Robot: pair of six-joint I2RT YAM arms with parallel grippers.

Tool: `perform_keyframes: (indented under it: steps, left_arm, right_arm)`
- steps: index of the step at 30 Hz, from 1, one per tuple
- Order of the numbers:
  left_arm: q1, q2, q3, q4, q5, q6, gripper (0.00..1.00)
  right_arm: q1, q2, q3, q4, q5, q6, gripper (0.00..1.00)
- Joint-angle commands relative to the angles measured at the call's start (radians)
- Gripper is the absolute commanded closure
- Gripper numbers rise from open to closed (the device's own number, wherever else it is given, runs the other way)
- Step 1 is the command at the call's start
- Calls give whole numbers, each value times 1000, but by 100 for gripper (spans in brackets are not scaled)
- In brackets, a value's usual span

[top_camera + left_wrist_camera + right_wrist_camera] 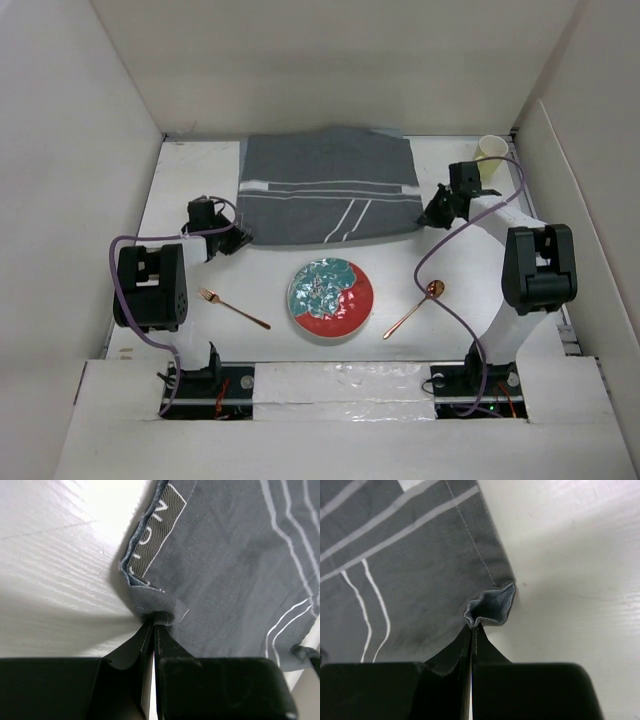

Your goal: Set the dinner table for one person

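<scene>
The left gripper (154, 623) is pinched closed on the near left corner of a dark grey placemat (225, 555), and the cloth curls up in a small fold right at the fingertips. A woven label (156, 534) is sewn along the placemat's left hem, just past the held corner. The right gripper (471, 628) is closed in the same way on the near right corner, where the fabric bunches into a little pucker between the jaws.

The placemat, crossed by thin white stripes, lies spread between the two grippers across the far middle of the dinner table (455, 270) — a large matte white surface with white panels around it. Closer to the arm bases sits a round plate (331, 297) coloured teal and red. A copper fork (234, 308) lies to its left and a copper spoon (414, 308) to its right, both at an angle. A pale cup (491, 150) stands in the far right corner, beyond the right gripper.
</scene>
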Motion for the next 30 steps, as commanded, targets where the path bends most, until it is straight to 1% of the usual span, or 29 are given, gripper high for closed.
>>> perform_keyframes:
  steps: [1,5,6,8,9,12,17,21,30]
  left_arm:
    - [7,-20,-10,148,35,-2,100]
    - [7,-69,-59,126,33,4,100]
    - [7,-101,-82,110,21,13,100]
    - [7,-129,-94,82,6,24,100]
    - [7,-141,-102,45,-4,32,100]
    - [7,-183,-133,2,-19,49,100]
    - [-13,-265,-182,-47,-53,49,100]
    - [-33,-295,-196,-117,-68,52,100]
    - [-33,-393,-255,-173,-65,63,100]
  right_arm:
    - [-8,-48,-28,93,-1,-1,100]
    - [-8,-96,-136,97,5,-7,100]
    - [-8,-123,-172,97,12,-13,100]
    - [-8,-151,-192,94,18,-16,100]
    - [-19,-177,-231,97,15,-18,100]
    - [-28,-200,-294,113,9,-20,100]
    - [-37,-228,-340,107,25,-35,100]
    - [-37,-275,-372,93,31,-38,100]
    - [-37,-390,-438,38,40,-49,100]
